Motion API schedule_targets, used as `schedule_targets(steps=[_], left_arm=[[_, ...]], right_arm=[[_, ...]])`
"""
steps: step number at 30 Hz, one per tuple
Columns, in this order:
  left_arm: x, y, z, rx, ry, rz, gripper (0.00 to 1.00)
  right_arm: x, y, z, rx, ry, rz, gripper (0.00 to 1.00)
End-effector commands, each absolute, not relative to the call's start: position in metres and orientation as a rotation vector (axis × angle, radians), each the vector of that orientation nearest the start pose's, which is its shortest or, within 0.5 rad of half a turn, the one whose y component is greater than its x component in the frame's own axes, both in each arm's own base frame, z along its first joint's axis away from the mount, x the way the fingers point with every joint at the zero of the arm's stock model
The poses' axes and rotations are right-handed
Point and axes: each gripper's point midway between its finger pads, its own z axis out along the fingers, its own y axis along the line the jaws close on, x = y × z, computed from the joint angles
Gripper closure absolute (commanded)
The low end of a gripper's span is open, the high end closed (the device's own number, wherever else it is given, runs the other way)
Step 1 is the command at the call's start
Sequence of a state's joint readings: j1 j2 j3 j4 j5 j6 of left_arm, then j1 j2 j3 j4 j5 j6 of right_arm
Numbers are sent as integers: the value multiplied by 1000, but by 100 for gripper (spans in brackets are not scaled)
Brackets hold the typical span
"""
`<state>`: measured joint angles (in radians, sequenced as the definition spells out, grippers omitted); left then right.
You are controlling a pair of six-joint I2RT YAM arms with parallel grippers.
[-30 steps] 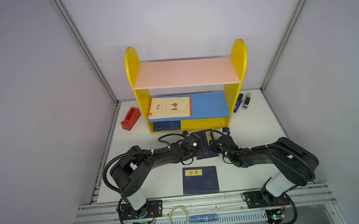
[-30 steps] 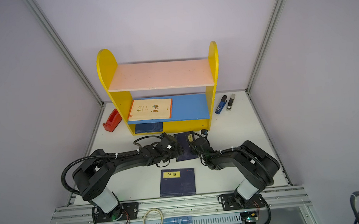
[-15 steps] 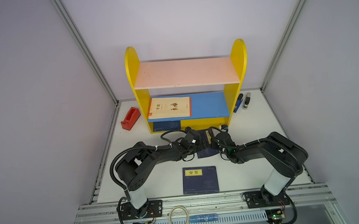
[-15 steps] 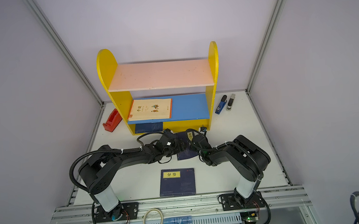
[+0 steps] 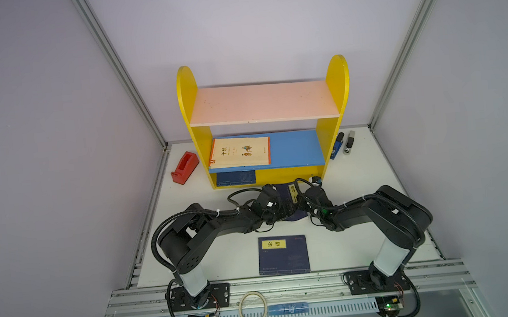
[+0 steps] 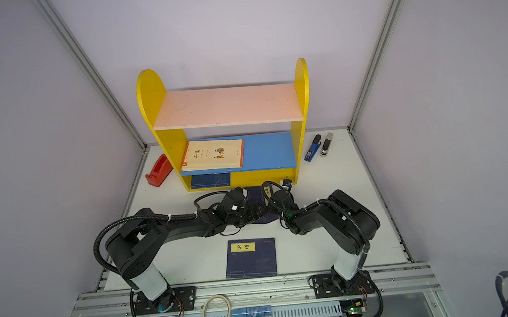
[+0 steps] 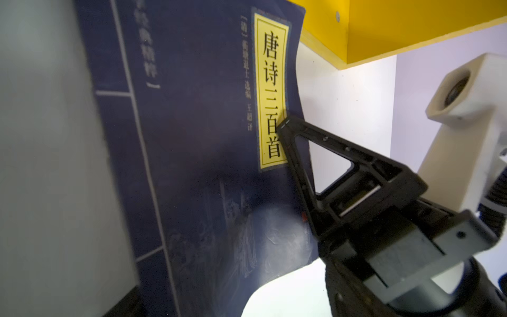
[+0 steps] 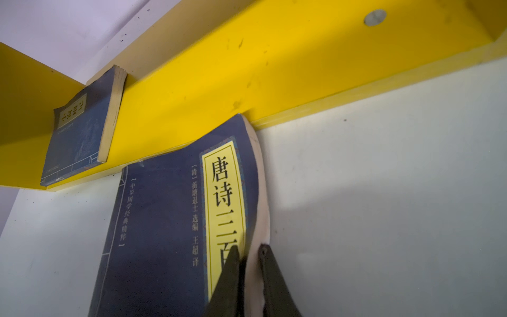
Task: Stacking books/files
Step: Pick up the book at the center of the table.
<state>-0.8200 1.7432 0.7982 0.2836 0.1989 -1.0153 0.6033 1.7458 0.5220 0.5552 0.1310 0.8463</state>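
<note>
A navy book with a yellow title label (image 5: 286,191) (image 8: 164,233) lies in front of the shelf, its page edge curled up. My right gripper (image 8: 248,251) (image 5: 298,198) is shut on that page edge, one finger on the cover and one underneath. The left wrist view shows the same grip, with a right finger (image 7: 301,164) across the label. My left gripper (image 5: 279,207) stands open at the book's spine side. A second navy book (image 5: 283,255) lies flat near the front. A cream book (image 5: 239,152) sits on the blue shelf and a third navy book (image 8: 79,131) on the bottom shelf.
The yellow shelf unit (image 5: 189,108) stands right behind the held book. A red tape dispenser (image 5: 184,167) sits to its left. A blue stapler (image 5: 336,146) and a grey one (image 5: 349,142) lie to its right. A tape roll (image 5: 253,303) rests on the front rail.
My right gripper has closed onto the navy book's page edge. Both arms have drawn in closer around the book, and its right edge now curls up.
</note>
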Motion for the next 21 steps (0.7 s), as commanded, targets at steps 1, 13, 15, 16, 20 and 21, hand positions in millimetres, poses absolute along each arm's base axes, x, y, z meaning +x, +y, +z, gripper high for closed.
schedule_targets(steps=[1, 13, 15, 16, 20, 21], left_arm=[[281, -368, 88, -52, 2424, -1289, 15], [278, -366, 92, -61, 2381, -1335, 95], [272, -362, 98, -72, 2360, -1326, 100], [271, -361, 110, -73, 2311, -1342, 100], [257, -349, 142, -91, 2208, -1347, 100], [253, -346, 149, -96, 2183, -1347, 100]], right_arm=[[312, 212, -15, 304, 2450, 666, 91], [310, 212, 0, 291, 2358, 771, 78], [308, 205, 8, 299, 2316, 769, 69], [306, 201, 15, 305, 2288, 771, 64], [299, 189, 45, 330, 2196, 790, 51], [299, 187, 56, 334, 2169, 804, 49]])
